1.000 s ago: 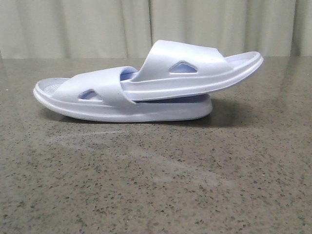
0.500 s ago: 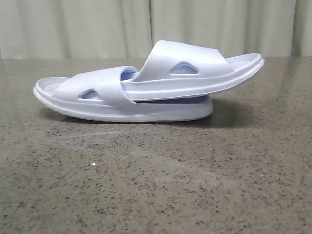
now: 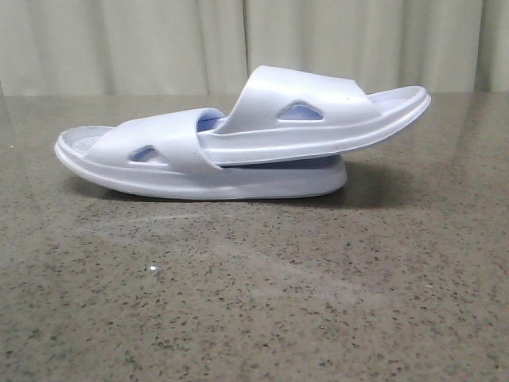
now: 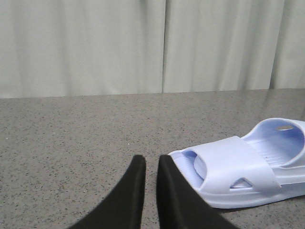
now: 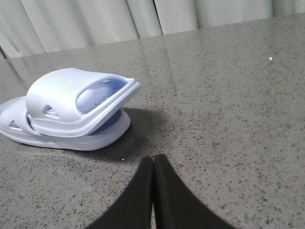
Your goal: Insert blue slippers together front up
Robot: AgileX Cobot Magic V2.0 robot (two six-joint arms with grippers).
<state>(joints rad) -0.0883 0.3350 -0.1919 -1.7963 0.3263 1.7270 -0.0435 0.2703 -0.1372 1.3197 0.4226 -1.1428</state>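
Note:
In the front view the two pale blue-white slippers lie on the table, joined. The lower slipper (image 3: 171, 151) lies flat, toe to the left. The upper slipper (image 3: 318, 119) has its heel pushed under the lower one's strap, and its toe sticks up to the right. Neither gripper shows in the front view. In the left wrist view my left gripper (image 4: 151, 160) is empty, jaws nearly together, just left of the slipper's toe (image 4: 238, 162). In the right wrist view my right gripper (image 5: 153, 160) is shut and empty, a little short of the slippers (image 5: 66, 90).
The slippers rest on a speckled grey stone table (image 3: 278, 302). A pale curtain (image 3: 238, 40) hangs behind the table's far edge. A small white speck (image 3: 153, 270) lies on the table in front of the slippers.

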